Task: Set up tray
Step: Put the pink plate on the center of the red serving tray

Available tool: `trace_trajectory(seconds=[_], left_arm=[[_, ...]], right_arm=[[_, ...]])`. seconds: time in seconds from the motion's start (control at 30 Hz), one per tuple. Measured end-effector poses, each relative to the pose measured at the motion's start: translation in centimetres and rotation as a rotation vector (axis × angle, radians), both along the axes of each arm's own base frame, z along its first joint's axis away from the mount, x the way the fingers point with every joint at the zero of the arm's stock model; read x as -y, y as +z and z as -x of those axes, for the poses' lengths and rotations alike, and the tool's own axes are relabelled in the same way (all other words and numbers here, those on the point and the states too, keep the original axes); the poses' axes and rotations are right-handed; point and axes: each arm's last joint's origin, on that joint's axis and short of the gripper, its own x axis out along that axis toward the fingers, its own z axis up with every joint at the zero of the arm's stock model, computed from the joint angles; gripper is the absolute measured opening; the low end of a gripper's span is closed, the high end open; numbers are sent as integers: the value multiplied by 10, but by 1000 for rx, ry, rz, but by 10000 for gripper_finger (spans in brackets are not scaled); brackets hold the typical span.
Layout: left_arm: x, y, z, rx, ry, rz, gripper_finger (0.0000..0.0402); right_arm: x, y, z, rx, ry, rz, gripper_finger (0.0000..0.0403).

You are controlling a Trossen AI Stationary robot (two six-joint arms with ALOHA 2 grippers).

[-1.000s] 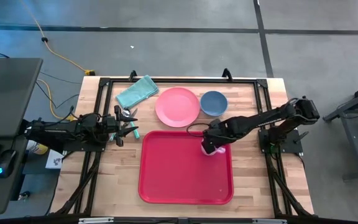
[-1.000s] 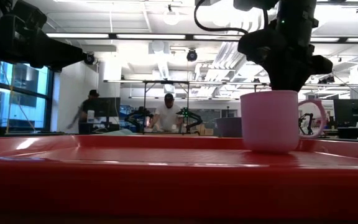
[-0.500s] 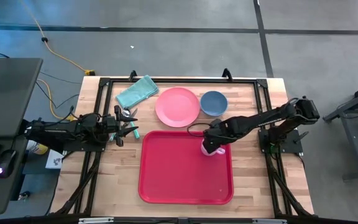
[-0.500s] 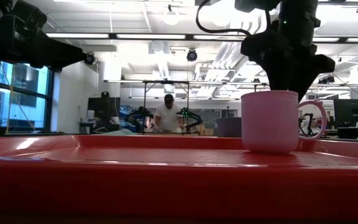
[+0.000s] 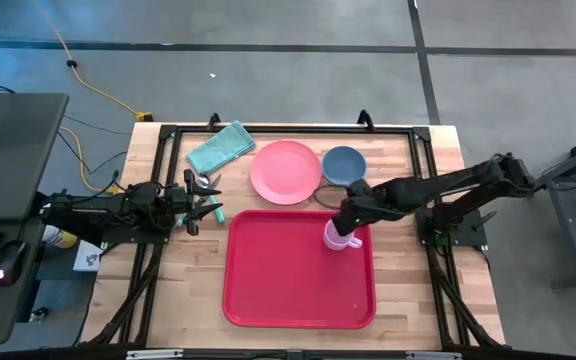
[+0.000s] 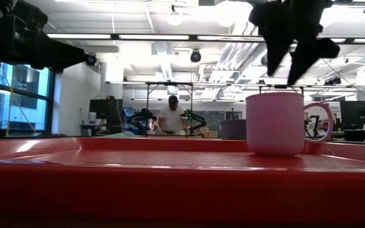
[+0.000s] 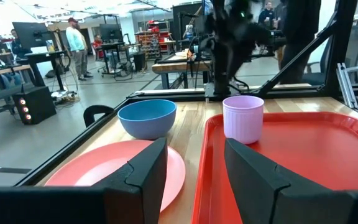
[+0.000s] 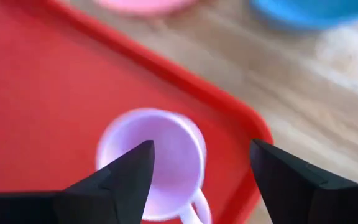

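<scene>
The red tray (image 5: 288, 285) lies on the table's near middle. A pink mug (image 5: 338, 238) stands upright by its base on the tray's far right corner; it also shows in the low view (image 6: 275, 123) and the left wrist view (image 7: 243, 118). My right gripper (image 5: 352, 214) hangs open above the mug, clear of its rim, as the low view (image 6: 290, 66) shows; in the right wrist view (image 8: 201, 149) the mug (image 8: 151, 158) lies below the fingers. My left gripper (image 5: 204, 196) waits open and empty at the table's left (image 7: 194, 155).
A round pink plate (image 5: 285, 171) and a blue bowl (image 5: 344, 165) sit on the wood just beyond the tray's far edge. A teal cloth (image 5: 221, 147) lies at the far left. A small teal thing (image 5: 218, 212) lies by my left gripper. Most of the tray is bare.
My right gripper has let go of the pink mug and gone up, a little toward the table's far right. The mug stays standing upright on the tray's far right corner.
</scene>
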Motion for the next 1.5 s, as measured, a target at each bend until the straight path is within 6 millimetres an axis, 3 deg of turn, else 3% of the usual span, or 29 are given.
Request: trace_trajectory(seconds=[0.27,0.47,0.63,0.93,1.5], left_arm=[[0,0,0,0,0,0,193],[0,0,0,2,-1,7,193],[0,0,0,2,0,9,193],[0,0,0,2,0,11,193],[0,0,0,1,0,5,193]], right_arm=[[37,36,5,269,-99,163,246],[66,41,-13,405,-137,150,246],[79,23,-36,425,-146,57,246],[83,-23,-67,322,-171,-36,246],[87,-61,-81,218,-292,-46,246]])
